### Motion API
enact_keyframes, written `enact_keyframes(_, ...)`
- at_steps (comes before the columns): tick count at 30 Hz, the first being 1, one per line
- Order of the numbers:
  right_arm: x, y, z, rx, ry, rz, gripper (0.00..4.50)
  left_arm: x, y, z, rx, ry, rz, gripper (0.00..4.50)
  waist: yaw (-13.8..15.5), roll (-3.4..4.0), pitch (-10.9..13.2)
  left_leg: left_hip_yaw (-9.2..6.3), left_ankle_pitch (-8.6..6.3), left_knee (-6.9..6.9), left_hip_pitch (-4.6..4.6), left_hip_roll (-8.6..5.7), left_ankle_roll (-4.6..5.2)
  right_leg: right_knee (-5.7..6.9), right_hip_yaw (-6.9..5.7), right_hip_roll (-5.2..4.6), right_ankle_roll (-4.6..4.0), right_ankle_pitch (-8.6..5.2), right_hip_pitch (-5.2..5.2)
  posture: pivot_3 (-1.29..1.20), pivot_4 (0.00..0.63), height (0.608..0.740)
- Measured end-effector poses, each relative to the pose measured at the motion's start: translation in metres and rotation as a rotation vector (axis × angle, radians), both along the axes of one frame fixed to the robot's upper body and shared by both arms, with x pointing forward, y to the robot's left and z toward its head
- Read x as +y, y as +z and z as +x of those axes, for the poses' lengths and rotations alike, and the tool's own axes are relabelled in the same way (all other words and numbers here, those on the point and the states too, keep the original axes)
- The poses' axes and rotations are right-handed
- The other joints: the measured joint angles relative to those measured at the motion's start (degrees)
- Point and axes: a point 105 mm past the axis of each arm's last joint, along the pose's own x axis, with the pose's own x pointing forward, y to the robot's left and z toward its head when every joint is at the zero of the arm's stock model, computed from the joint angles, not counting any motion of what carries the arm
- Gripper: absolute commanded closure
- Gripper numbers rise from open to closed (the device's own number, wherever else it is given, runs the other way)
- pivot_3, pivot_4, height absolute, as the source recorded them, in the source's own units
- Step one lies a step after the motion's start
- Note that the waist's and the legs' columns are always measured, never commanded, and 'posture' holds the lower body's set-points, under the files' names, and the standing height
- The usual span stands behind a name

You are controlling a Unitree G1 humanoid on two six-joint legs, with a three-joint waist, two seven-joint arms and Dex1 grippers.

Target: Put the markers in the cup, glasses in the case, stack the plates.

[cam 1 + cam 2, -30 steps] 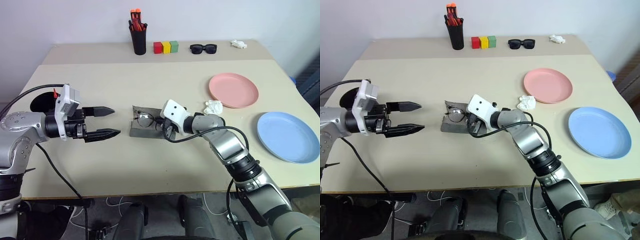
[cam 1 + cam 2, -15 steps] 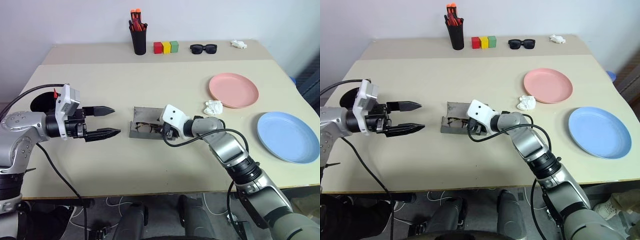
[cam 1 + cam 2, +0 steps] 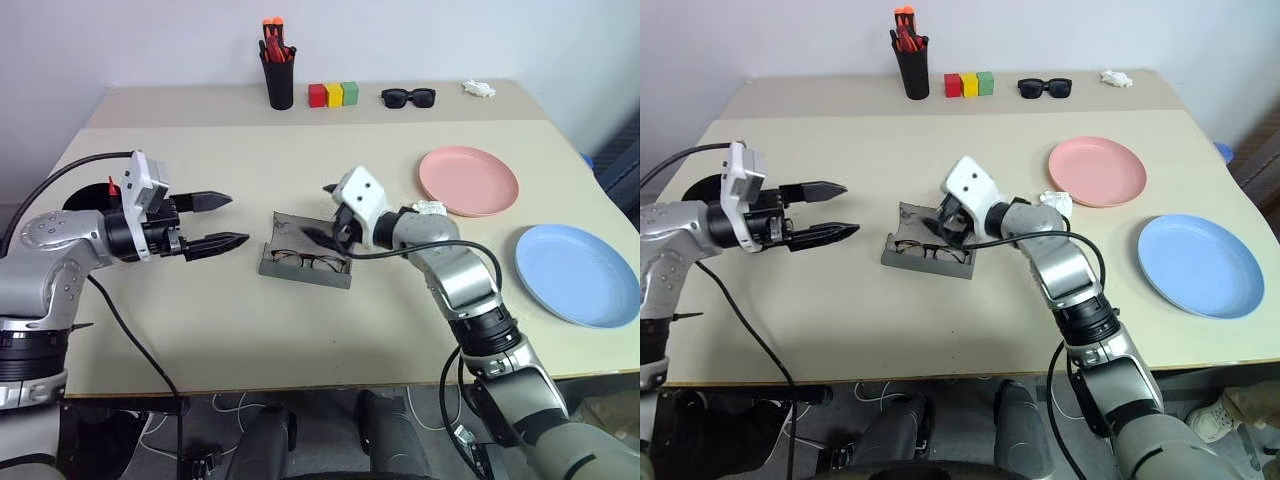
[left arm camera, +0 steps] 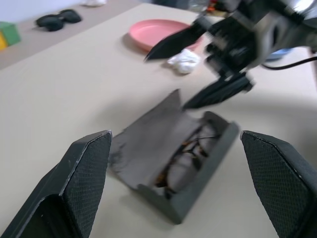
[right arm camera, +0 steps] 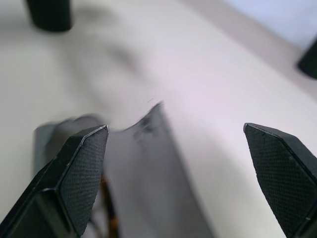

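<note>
Thin, fragile glasses lie in the stiff, light case at frame centre; both end effectors, left and right, are released, and the lid edge looks the safest hold.

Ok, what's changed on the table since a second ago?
The right tool let go of the thin wire-frame glasses, leaving them in the open grey hard-shell case, then lifted away, fingers open. The left tool edged toward the case, open as before. Both plastic plates, pink and blue, stayed put.

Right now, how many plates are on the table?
2. The pink plate sits toward the far right of the table; the blue plate lies nearer, by the right edge. They are apart, not stacked.
</note>
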Motion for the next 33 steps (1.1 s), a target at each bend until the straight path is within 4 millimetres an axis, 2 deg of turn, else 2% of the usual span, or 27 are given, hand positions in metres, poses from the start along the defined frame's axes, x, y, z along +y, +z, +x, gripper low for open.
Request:
enact_keyframes(5, -0.016, 0.032, -0.02, -0.021, 0.058, 0.213, 0.04, -0.004, -0.001, 0.013, -0.009, 0.027, -0.01, 0.21, 0.1, 0.0, 0.0, -0.01, 0.0, -0.02, -0.01, 0.0, 0.0, -0.01, 0.0, 0.0, 0.0, 0.0, 0.01, 0.0, 0.15, 0.74)
enact_keyframes(6, -0.022, 0.034, -0.028, -0.017, 0.085, 0.245, 0.0, -0.006, -0.001, 0.018, -0.008, 0.036, -0.013, 0.75, 0.3, 0.0, 0.0, -0.02, 0.0, -0.01, 0.0, 0.0, 0.01, -0.04, 0.0, 0.0, 0.01, 0.0, 0.04, 0.0, 0.15, 0.74)
enact_keyframes(7, -0.031, 0.031, -0.039, -0.01, 0.114, 0.256, 0.0, -0.009, -0.001, 0.026, -0.018, 0.053, -0.026, 1.07, 0.7, 0.0, 0.0, -0.08, 0.0, -0.01, 0.02, -0.02, 0.01, -0.11, -0.05, -0.01, 0.01, 0.0, 0.15, 0.0, 0.15, 0.74)
enact_keyframes(10, -0.056, 0.015, -0.07, 0.043, 0.186, 0.239, 0.0, -0.005, -0.008, 0.052, -0.024, 0.17, -0.027, 2.55, 0.7, 0.0, 0.0, -0.07, -0.01, 0.03, 0.08, -0.04, 0.02, -0.22, -0.07, -0.03, 0.04, 0.01, 0.32, 0.0, 0.15, 0.74)
enact_keyframes(13, -0.068, 0.015, -0.087, 0.069, 0.225, 0.245, 0.0, -0.012, -0.018, 0.081, -0.012, 0.295, -0.042, 4.11, 0.3, 0.0, 0.0, -0.05, -0.01, 0.07, 0.13, -0.01, 0.03, -0.2, -0.07, -0.02, 0.04, 0.01, 0.35, 0.0, 0.15, 0.74)
enact_keyframes(14, -0.069, 0.019, -0.092, 0.063, 0.239, 0.248, 0.0, -0.017, -0.022, 0.088, -0.001, 0.32, -0.042, 4.48, 0.1, -0.01, 0.0, -0.05, -0.01, 0.07, 0.15, 0.01, 0.03, -0.17, -0.07, 0.0, 0.04, 0.01, 0.34, 0.0, 0.15, 0.74)
enact_keyframes(17, -0.069, 0.024, -0.099, 0.04, 0.246, 0.242, 0.0, -0.03, -0.03, 0.108, 0.046, 0.382, -0.063, 4.48, 0.0, -0.01, 0.0, -0.03, -0.01, 0.07, 0.17, 0.01, 0.03, -0.14, -0.07, 0.0, 0.04, 0.0, 0.33, 0.0, 0.15, 0.74)
enact_keyframes(23, -0.065, 0.021, -0.094, 0.031, 0.207, 0.241, 0.0, -0.052, -0.047, 0.136, 0.251, 0.462, -0.174, 4.48, 0.4, -0.03, 0.0, -0.05, -0.01, 0.11, 0.08, -0.03, 0.03, -0.2, -0.08, -0.03, 0.07, 0.02, 0.34, 0.0, 0.15, 0.74)
enact_keyframes(28, -0.063, 0.022, -0.092, 0.013, 0.189, 0.242, 0.0, -0.063, -0.06, 0.136, 0.344, 0.423, -0.081, 4.48, 0.3, -0.03, 0.0, -0.04, -0.02, 0.09, 0.08, -0.04, 0.05, -0.21, -0.08, -0.03, 0.1, 0.03, 0.34, 0.0, 0.15, 0.74)
enact_keyframes(33, -0.064, 0.023, -0.09, 0.003, 0.173, 0.247, 0.0, -0.064, -0.075, 0.13, 0.436, 0.389, -0.049, 4.48, 0.3, -0.03, 0.0, -0.04, -0.02, 0.1, 0.08, -0.04, 0.06, -0.2, -0.07, -0.03, 0.1, 0.03, 0.34, 0.0, 0.15, 0.74)
